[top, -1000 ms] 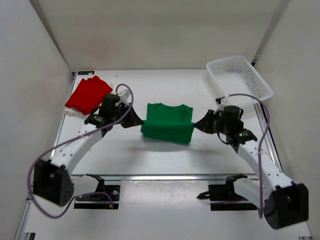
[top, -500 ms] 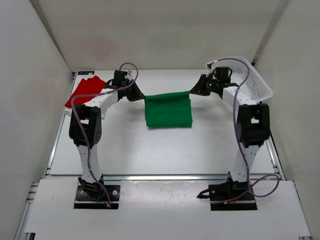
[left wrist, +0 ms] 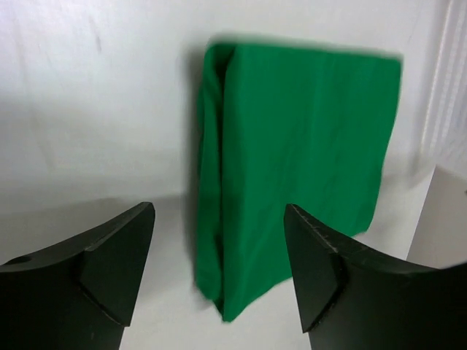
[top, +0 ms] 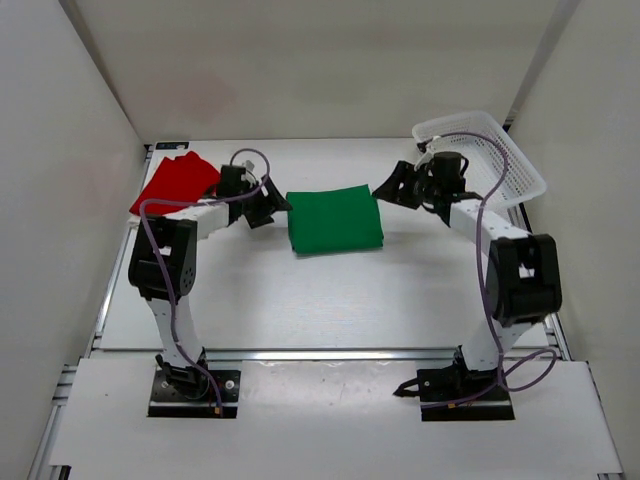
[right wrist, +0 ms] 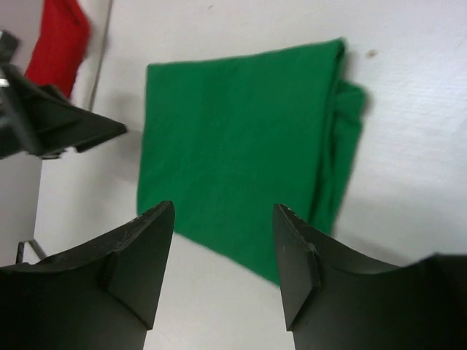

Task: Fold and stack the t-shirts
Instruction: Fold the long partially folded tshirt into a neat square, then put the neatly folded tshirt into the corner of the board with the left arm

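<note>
1 green shirt (top: 335,220), folded, between left gripper (top: 277,207) and right gripper (top: 383,192); both jaws spread, empty. 1 red shirt (top: 175,183) behind left gripper.

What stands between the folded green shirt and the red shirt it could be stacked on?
Only the left claw and its arm, open beside the green shirt's left edge; the red shirt lies beyond them. Nothing else visible.
</note>
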